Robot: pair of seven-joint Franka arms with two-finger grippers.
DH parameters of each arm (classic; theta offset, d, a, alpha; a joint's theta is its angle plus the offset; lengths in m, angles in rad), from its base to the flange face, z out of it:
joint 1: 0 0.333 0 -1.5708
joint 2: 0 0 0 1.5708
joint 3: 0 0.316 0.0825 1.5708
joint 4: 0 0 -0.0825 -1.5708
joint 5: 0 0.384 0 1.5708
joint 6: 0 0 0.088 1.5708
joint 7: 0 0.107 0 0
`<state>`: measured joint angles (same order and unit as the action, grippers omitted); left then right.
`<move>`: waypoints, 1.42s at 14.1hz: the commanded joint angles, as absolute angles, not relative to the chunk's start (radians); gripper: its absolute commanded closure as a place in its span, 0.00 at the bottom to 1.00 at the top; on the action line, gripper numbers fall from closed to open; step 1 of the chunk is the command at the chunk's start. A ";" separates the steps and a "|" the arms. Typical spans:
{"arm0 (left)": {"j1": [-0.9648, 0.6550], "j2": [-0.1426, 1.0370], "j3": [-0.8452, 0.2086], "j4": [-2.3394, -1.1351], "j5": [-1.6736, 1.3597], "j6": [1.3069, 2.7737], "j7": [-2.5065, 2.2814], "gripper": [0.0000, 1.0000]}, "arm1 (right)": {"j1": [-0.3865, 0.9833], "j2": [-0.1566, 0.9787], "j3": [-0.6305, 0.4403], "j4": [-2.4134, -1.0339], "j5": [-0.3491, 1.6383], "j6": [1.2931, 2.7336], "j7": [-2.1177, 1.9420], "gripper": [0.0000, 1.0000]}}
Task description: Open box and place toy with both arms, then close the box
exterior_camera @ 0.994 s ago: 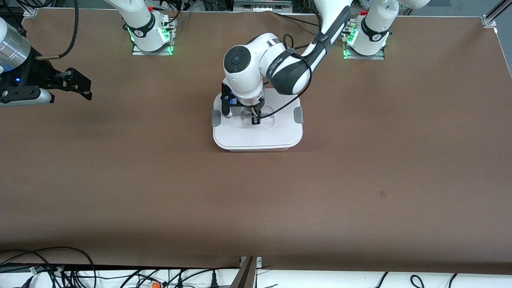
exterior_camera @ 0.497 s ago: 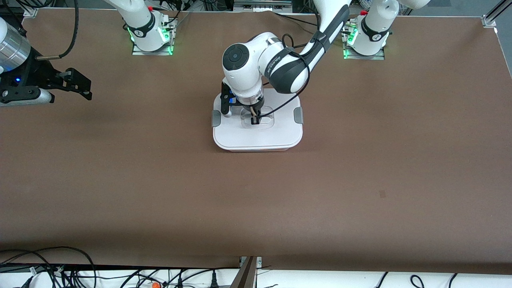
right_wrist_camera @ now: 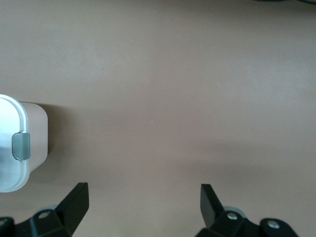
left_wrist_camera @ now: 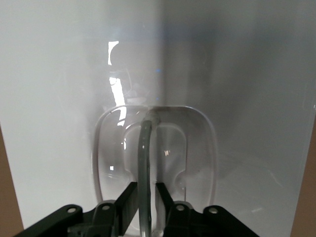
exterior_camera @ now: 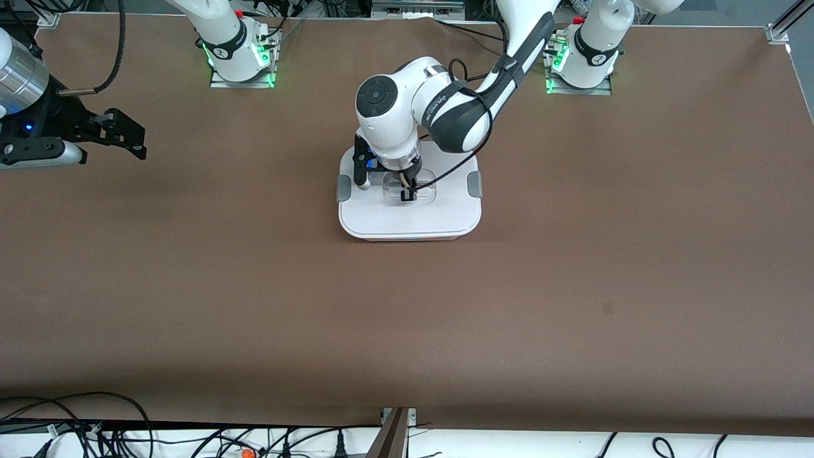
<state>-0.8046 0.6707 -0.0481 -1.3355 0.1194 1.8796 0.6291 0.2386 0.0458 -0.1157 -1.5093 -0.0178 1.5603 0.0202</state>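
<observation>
Box: lid on, standing mid-tabletop toward the arms' edge; left gripper down in the lid's recessed handle, fingers narrowly parted beside its bar; right gripper wide open, empty, waiting over the tabletop's right-arm end.

A brown mat covered the counter nearly edge to edge, evenly lit. Along the counter's edge nearest the front camera ran a white strip strewn with black cables. Green lights glowed at two metal plates along the mat's farthest edge.
</observation>
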 commanded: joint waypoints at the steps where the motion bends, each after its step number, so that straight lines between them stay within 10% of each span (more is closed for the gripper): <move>1: -0.801 0.666 -0.048 -1.364 0.149 1.878 0.629 0.67 | 0.241 0.052 -0.112 -1.496 -0.025 1.551 0.017 0.00; 2: -0.799 0.664 -0.048 -1.361 0.149 1.870 0.630 0.62 | 0.241 0.051 -0.112 -1.497 -0.025 1.548 0.017 0.00; 4: -0.795 0.664 -0.048 -1.351 0.144 1.864 0.626 0.00 | 0.241 0.051 -0.112 -1.497 -0.025 1.546 0.017 0.00; 20: -0.537 0.598 -0.034 -1.212 0.043 1.772 0.551 0.00 | 0.239 0.046 -0.115 -1.505 -0.026 1.532 0.011 0.00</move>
<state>-0.6060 0.6107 -0.0248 -1.2512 0.0626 1.8149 0.5559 0.2384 0.0473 -0.1150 -1.5106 -0.0181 1.5447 0.0201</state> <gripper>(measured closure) 0.000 0.000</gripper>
